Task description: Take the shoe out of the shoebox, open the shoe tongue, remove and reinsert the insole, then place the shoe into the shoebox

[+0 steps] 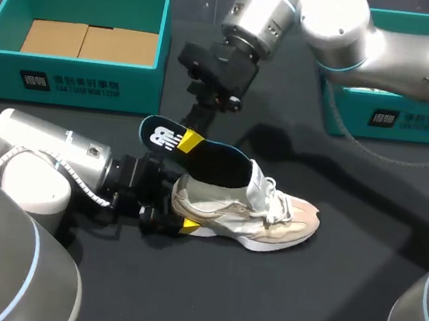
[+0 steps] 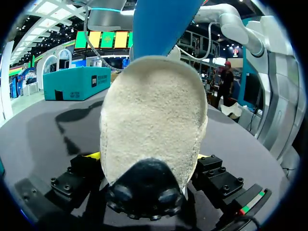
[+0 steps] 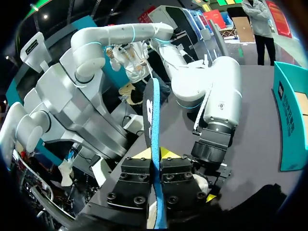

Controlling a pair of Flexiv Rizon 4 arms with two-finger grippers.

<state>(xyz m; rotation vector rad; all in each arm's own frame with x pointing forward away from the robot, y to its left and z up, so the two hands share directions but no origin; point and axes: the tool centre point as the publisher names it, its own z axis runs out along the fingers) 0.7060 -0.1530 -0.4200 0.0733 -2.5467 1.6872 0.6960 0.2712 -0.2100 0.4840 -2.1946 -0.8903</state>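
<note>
Jaws of the left gripper [image 2: 148, 156] were clenched on the heel of the cream-and-pink mesh lace-up shoe [image 1: 270, 218]. The shoe stood on its pebbled sole on the dark matte table [image 1: 323, 299], outside the teal cardboard shoebox [image 1: 76, 77]. Jaws of the right gripper [image 3: 156, 156] pinched the thin, curved black insole [image 1: 199, 155], whose far end met the shoe's opening. The left arm lay low along the table; the right arm angled down from above.

Shoe [image 1: 259, 213]: mid-table, heel between my left gripper's [image 1: 182, 221] fingers.
Insole [image 1: 161, 135]: sticking up out of the shoe, clamped in my right gripper [image 1: 189, 142].
Shoebox [image 1: 75, 81]: back left.
</note>
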